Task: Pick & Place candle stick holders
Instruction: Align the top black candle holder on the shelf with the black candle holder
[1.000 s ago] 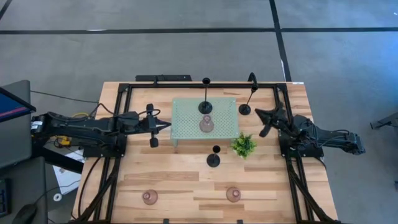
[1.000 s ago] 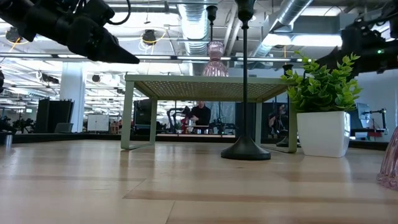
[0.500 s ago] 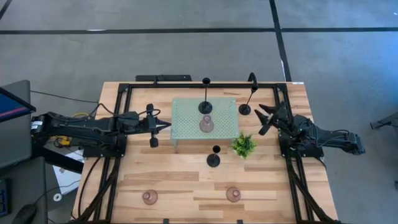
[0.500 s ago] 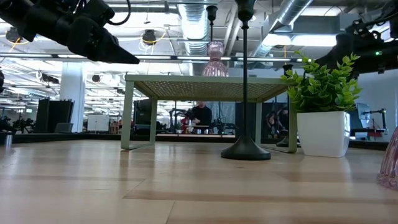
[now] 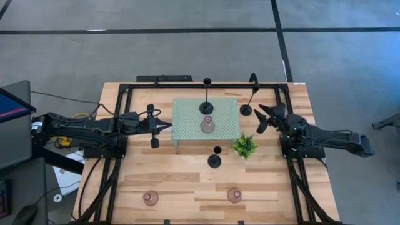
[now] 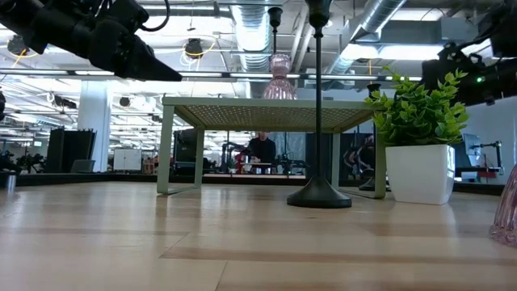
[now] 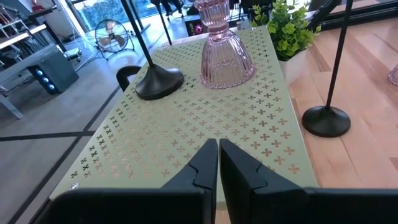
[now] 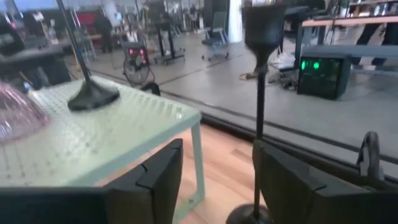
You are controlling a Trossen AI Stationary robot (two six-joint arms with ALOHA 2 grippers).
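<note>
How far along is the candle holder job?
Done: one black holder and one pink holder stand on the green tray. In hand: nothing yet; the right hand, open, faces the black holder beside the tray. Left: that one, the black one near the plant and two pink ones. The left hand waits shut.

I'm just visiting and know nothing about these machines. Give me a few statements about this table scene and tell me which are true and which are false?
1. A pink ribbed glass candle holder stands on the pale green perforated tray. True.
2. The left end effector grips a black holder. False: its fingers are shut on nothing, beside the tray.
3. The right end effector is open, facing a tall black thin-stemmed candle holder. True.
4. The small green potted plant sits on the tray. False: it stands on the wooden table.
5. All pink holders are on the tray. False: two stand near the table's front edge.
</note>
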